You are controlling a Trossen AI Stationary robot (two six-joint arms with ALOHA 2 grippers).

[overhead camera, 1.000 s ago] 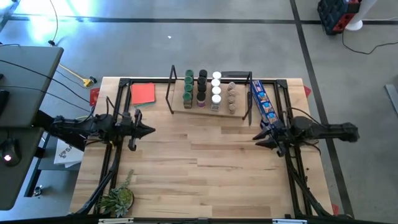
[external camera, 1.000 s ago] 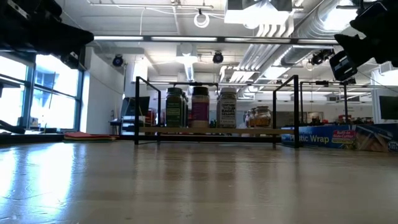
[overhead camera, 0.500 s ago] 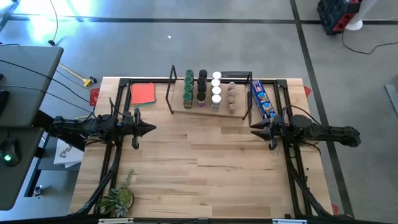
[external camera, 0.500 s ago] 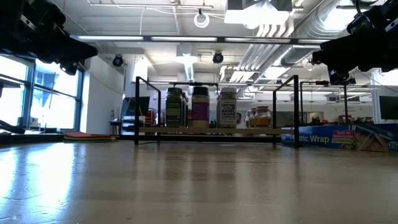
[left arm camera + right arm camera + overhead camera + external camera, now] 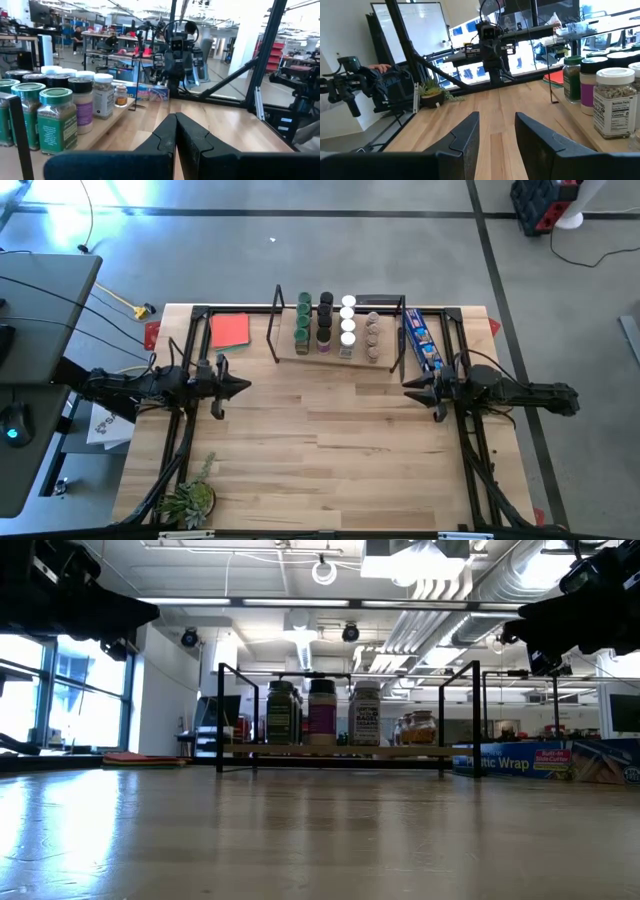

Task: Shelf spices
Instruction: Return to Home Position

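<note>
Several spice jars (image 5: 335, 322) with green, black, white and tan lids stand in rows on the light-wood shelf (image 5: 388, 346) at the table's far edge. The low view shows the jars (image 5: 322, 712) upright on the shelf board (image 5: 345, 751). They also show in the left wrist view (image 5: 55, 120) and the right wrist view (image 5: 612, 102). My left gripper (image 5: 243, 388) hovers over the table's left side, shut (image 5: 175, 134) and holding nothing. My right gripper (image 5: 405, 388) hovers over the right side, just in front of the shelf's right end, open (image 5: 496, 131) and holding nothing.
A red flat square (image 5: 230, 330) lies left of the shelf. A long blue packet (image 5: 422, 342) lies right of it, close to my right gripper. A small green plant (image 5: 190, 502) stands at the near left corner. Bare wood (image 5: 330, 430) stretches between the two arms.
My right gripper has shifted a little toward the far edge and turned slightly, beside the shelf's right end. It has kept still for the last half second. The jars and the shelf have not moved.
</note>
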